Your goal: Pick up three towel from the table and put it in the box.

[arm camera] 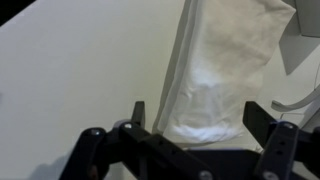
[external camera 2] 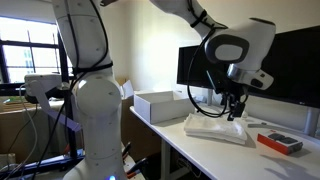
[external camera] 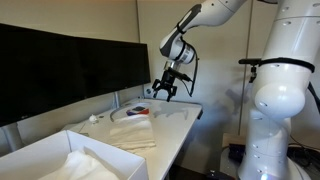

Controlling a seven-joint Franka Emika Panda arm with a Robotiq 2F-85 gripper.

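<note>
With the hand (arm camera: 195, 128) apart and empty above the table (arm camera: 70, 80), it should lower onto the towel (arm camera: 225, 70) at 12 o'clock, pinch only the top layer, then carry it to the box (external camera 2: 150, 112).

black monitors (external camera: 60, 65) | red flat object (external camera 2: 280, 143) | crumpled white scrap (external camera: 95, 118) | window (external camera 2: 25, 55)

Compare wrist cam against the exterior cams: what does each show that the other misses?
Wrist view only: the gripper seen close up, open, fingers apart over the towel.
Exterior views only: the box, white cloth lying in it, monitors, a red object, and the gripper hanging above the table.
Shared: the towel and the white table.
</note>
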